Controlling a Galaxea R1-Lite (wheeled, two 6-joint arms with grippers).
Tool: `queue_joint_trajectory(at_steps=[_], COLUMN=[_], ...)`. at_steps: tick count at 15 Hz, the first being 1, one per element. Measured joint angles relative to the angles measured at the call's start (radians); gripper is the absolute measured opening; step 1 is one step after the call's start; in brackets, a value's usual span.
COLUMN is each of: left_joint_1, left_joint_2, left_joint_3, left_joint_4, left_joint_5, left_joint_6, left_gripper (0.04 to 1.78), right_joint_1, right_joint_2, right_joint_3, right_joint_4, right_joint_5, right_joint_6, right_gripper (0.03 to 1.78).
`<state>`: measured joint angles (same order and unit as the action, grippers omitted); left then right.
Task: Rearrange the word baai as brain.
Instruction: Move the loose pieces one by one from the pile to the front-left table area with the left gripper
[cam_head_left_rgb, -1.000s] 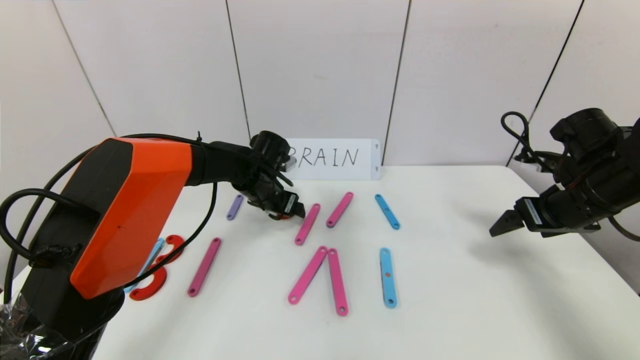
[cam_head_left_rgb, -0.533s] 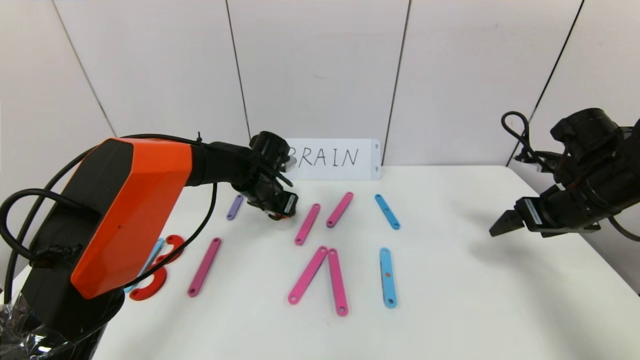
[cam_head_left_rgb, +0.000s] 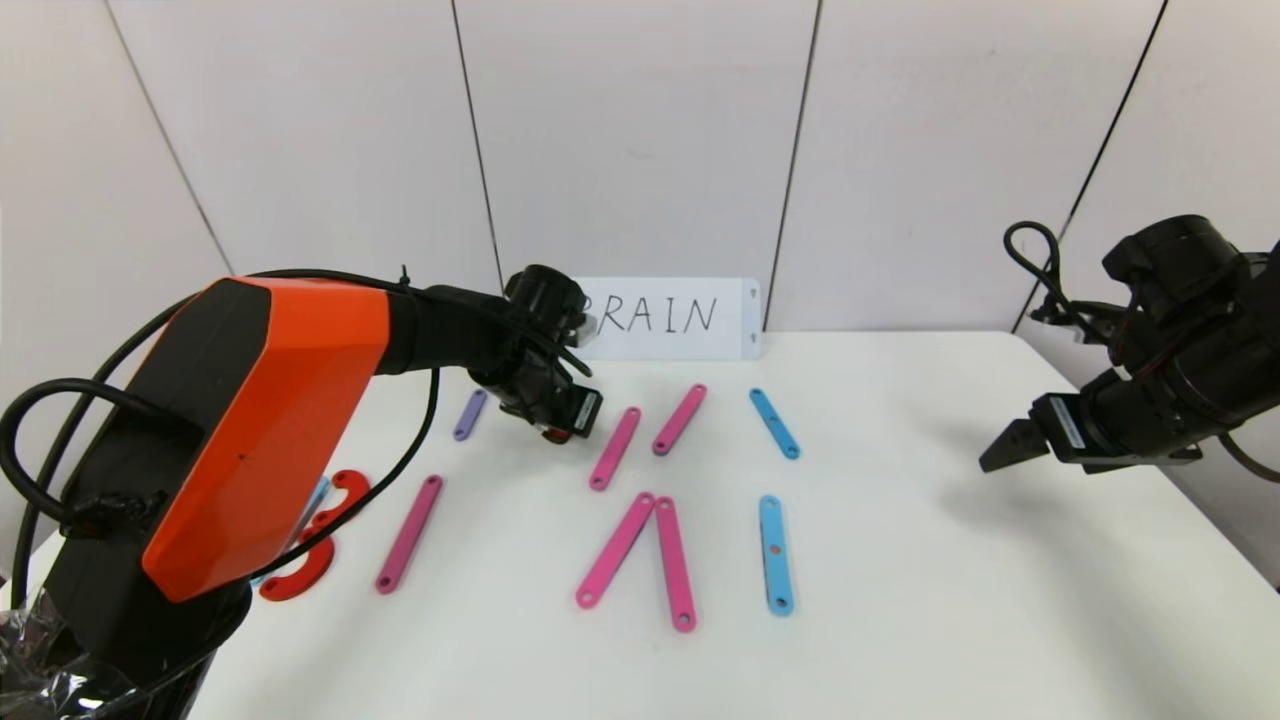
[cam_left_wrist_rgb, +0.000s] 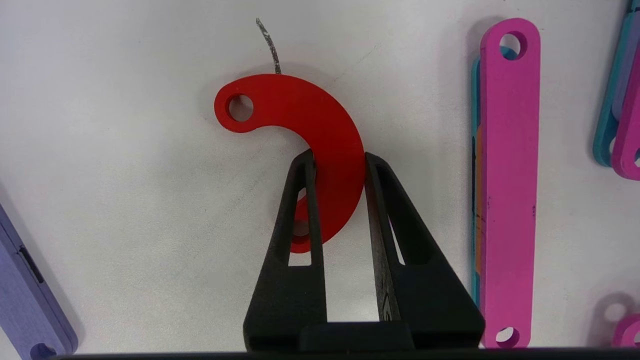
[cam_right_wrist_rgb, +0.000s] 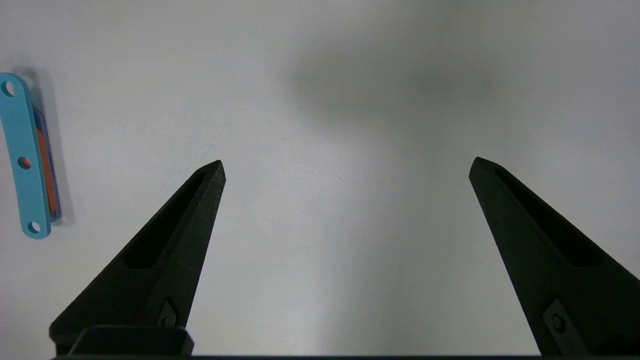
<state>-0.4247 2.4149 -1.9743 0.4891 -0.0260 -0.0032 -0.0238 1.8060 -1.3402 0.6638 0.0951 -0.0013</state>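
The word lies as loose flat pieces on the white table (cam_head_left_rgb: 950, 600). My left gripper (cam_head_left_rgb: 572, 424) (cam_left_wrist_rgb: 339, 157) is at the back left, shut on a red C-shaped arc (cam_left_wrist_rgb: 320, 120) (cam_head_left_rgb: 555, 434) by the middle of its curve. Just right of it lie two slanted pink bars (cam_head_left_rgb: 614, 448) (cam_head_left_rgb: 680, 419). Nearer the front, two pink bars (cam_head_left_rgb: 615, 548) (cam_head_left_rgb: 675, 563) meet at their far ends. Two blue bars (cam_head_left_rgb: 774, 423) (cam_head_left_rgb: 776, 553) lie to the right. My right gripper (cam_head_left_rgb: 1000, 455) (cam_right_wrist_rgb: 347, 167) hovers open over bare table at the far right.
A purple bar (cam_head_left_rgb: 469, 414) and a pink bar (cam_head_left_rgb: 408, 533) lie left of centre. Two more red arcs (cam_head_left_rgb: 345, 495) (cam_head_left_rgb: 300, 578) sit at the front left, partly behind my left arm. A white card (cam_head_left_rgb: 670, 318) reading "BRAIN" stands against the wall.
My left gripper's fingers have closed from wide open onto the red arc, and the gripper has shifted very slightly. The right arm has not moved.
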Motion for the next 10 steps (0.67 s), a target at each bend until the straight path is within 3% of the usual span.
queue_joint_trajectory(at_steps=[10], left_joint_1=[0.001], left_joint_2=[-0.121], left_joint_3=[0.047], left_joint_4=[0.08], left_joint_5=[0.0], left_joint_6=[-0.037], left_gripper=[0.3], right_joint_1=[0.002], right_joint_2=[0.0], right_joint_3=[0.0], right_joint_4=[0.0], right_joint_5=[0.001], right_joint_6=[0.0], right_gripper=[1.71])
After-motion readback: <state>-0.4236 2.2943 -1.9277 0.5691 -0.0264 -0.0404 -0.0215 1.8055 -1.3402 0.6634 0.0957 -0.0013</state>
